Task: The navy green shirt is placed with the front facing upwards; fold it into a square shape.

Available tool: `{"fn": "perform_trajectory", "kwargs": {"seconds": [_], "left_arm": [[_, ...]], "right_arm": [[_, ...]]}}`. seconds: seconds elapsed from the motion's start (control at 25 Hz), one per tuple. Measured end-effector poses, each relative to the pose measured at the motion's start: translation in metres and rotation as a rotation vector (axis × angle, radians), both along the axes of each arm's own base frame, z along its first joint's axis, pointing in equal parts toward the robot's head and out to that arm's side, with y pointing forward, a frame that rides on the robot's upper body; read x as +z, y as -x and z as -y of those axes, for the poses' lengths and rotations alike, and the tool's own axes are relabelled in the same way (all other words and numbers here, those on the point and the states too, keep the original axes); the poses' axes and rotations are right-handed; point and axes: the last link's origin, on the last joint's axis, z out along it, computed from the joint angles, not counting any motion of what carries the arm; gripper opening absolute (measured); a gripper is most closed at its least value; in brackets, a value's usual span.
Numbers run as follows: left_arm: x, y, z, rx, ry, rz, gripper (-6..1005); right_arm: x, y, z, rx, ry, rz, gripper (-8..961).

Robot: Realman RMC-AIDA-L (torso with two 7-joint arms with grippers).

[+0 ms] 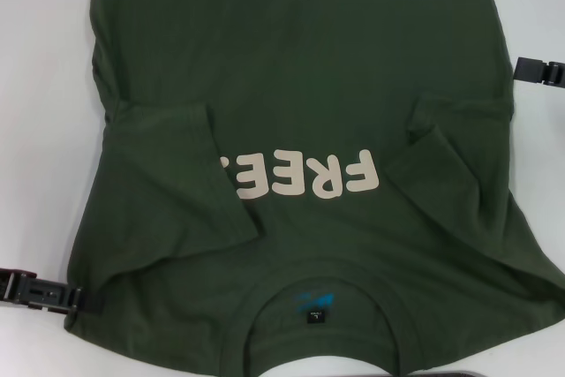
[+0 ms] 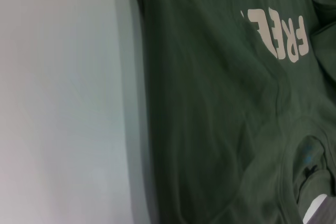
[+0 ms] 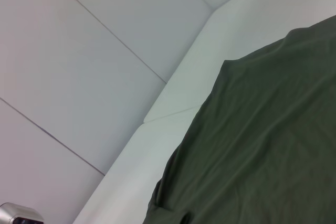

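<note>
The navy green shirt (image 1: 300, 86) is lying front up on the white tabletop (image 1: 44, 130), its collar (image 1: 318, 293) nearest the robot and both short sleeves folded inward over the chest, the left one covering the end of the cream "FREE!" lettering (image 1: 305, 176). The left hand (image 1: 40, 291) is sitting at the shirt's near left edge by the shoulder, while the right hand (image 1: 540, 71) is waiting at the right edge farther up. How far either hand is opening, or whether the left hand is gripping cloth, cannot be told, but the right hand is not gripping any.
</note>
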Motion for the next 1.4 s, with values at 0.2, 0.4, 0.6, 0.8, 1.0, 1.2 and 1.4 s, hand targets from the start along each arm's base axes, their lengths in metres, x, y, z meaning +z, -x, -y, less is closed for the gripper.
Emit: {"fn": "perform_trajectory", "kwargs": {"seconds": [0.2,0.4,0.6,0.8,1.0,1.2,1.4], "left_arm": [[-0.002,-0.002,-0.001,-0.005,0.003,0.004,899],[-0.002,-0.002,-0.002,-0.009,0.002,0.003,899],[0.004,0.000,-0.004,-0.007,-0.008,-0.010,899],[0.010,0.000,-0.005,-0.010,-0.011,-0.026,899],[0.011,0.001,-0.002,-0.003,0.008,-0.033,899],[0.012,0.003,0.000,0.006,0.008,-0.035,899],[0.010,0.005,0.000,0.008,0.007,-0.037,899]], "right_arm": [[0.000,0.000,0.000,-0.001,0.000,0.000,701],[0.000,0.000,0.000,-0.001,0.000,0.000,701],[0.000,0.000,0.000,-0.001,0.000,0.000,700],[0.000,0.000,-0.001,0.002,0.000,0.000,700],[0.000,0.001,-0.001,0.003,0.001,-0.001,700],[-0.001,0.001,-0.001,0.002,0.001,-0.002,700],[-0.001,0.001,-0.001,0.001,0.001,-0.003,700]]}}
